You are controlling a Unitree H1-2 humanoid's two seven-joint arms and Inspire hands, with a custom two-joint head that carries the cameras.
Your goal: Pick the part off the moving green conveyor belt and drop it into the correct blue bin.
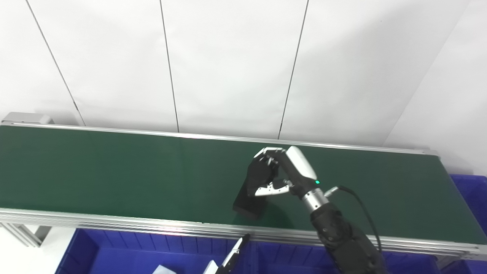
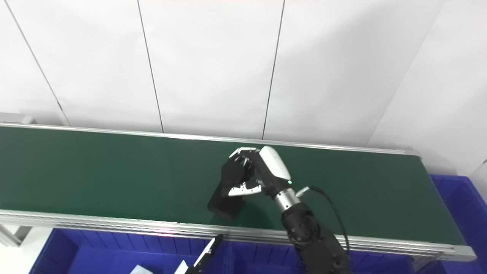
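Note:
A black block-shaped part (image 1: 249,205) lies on the green conveyor belt (image 1: 114,171), near its front rail and a little right of the middle. My right hand (image 1: 279,171) reaches over the belt from the lower right. Its fingers are curled around the upper end of the part, with the thumb (image 1: 268,189) pressed against its side. The lower end of the part sticks out below the hand toward the front rail. Only a fingertip of my left hand (image 1: 233,258) shows at the bottom edge, over the bin.
A long blue bin (image 1: 114,247) runs below the belt's front rail, with a white object (image 1: 161,269) in it at the bottom edge. Another blue bin (image 1: 470,194) stands past the belt's right end. A white panelled wall stands behind the belt.

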